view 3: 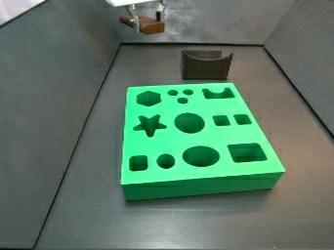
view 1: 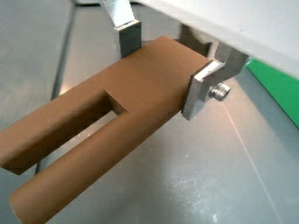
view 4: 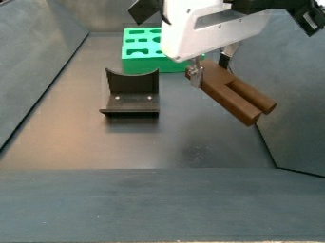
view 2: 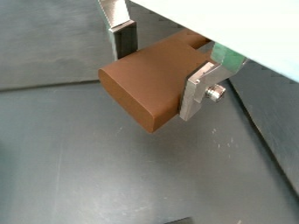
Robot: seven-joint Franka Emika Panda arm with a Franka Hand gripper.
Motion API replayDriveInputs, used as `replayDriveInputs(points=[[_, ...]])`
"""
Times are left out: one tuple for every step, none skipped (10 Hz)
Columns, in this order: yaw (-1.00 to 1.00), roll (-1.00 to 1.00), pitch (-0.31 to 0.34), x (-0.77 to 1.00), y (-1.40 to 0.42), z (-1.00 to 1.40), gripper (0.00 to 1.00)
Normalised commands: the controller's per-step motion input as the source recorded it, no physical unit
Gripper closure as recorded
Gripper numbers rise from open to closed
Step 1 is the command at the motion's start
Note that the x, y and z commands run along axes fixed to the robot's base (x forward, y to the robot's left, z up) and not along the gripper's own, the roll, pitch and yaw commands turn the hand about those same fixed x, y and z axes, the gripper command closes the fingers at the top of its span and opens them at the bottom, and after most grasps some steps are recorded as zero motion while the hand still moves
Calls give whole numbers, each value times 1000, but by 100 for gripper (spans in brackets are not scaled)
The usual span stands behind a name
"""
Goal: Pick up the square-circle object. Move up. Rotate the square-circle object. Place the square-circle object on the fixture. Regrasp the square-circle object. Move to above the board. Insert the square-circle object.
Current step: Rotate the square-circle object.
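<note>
Two prongs (view 1: 65, 144) beyond claw (view 1: 163, 66).

The two-finger silver gripper (view 3: 144, 17) is cut off by the top edge in a side view, where the small brown two-pronged square-circle object (view 3: 151, 27) it clamps is too small for its prongs to be told. In a wrist view the prongs of the brown piece (view 2: 153, 85) are hidden behind its blunt end, and the large bright green board (view 1: 278, 89) shows only as a sliver at the picture's edge. In a side view the white wrist housing covers much of the green board (view 4: 143, 48), and the dark notched fixture (view 4: 129, 94) hides its own far side.
</note>
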Motion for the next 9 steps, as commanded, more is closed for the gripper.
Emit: replayDriveInputs(points=[[-1000, -28, -11, 21, 20, -10, 100], [-1000, -30, -12, 21, 21, -10, 100], [-1000, -37, -15, 21, 20, -10, 100], [-1000, -40, -16, 21, 21, -10, 100], [-1000, -54, -21, 20, 21, -10, 100], [-1000, -61, -24, 20, 21, -10, 100], [-797, -70, -28, 20, 21, -10, 100], [-583, -70, -28, 20, 21, -10, 100], [-352, -70, -28, 20, 21, -10, 100]])
